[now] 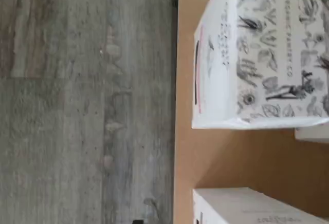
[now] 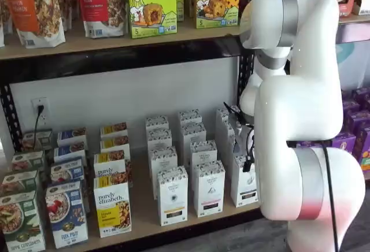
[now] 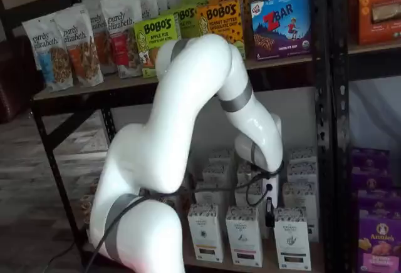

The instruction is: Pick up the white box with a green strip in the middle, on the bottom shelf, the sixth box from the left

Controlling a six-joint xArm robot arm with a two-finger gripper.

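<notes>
- White box (image 2: 243, 178) standing upright at the front of its column on the bottom shelf (image 2: 144, 211), right-hand one of three like white cartons across the front row.
- Same white box (image 3: 292, 238) at the right end of the front row, dark label low on its face.
- Next carton over (image 2: 208, 187) in the middle of that row, and a third (image 2: 173, 195) with a yellow strip further along.
- Yellow-labelled purely elizabeth box (image 2: 112, 204) standing beside the yellow-strip carton.
- Gripper (image 3: 269, 211) hanging low just behind and above the white box, one black finger and a cable showing; seen side-on, so cannot tell whether apart or together.
- Nothing visibly clamped in the fingers.
- White arm (image 2: 300, 119) filling the right side, hiding part of the shelf.
- Wrist view turned sideways: patterned black-and-white carton top (image 1: 267, 49) close up, pale wood board (image 1: 241, 157) under it, grey plank floor (image 1: 77, 106) beyond the board's edge.
</notes>
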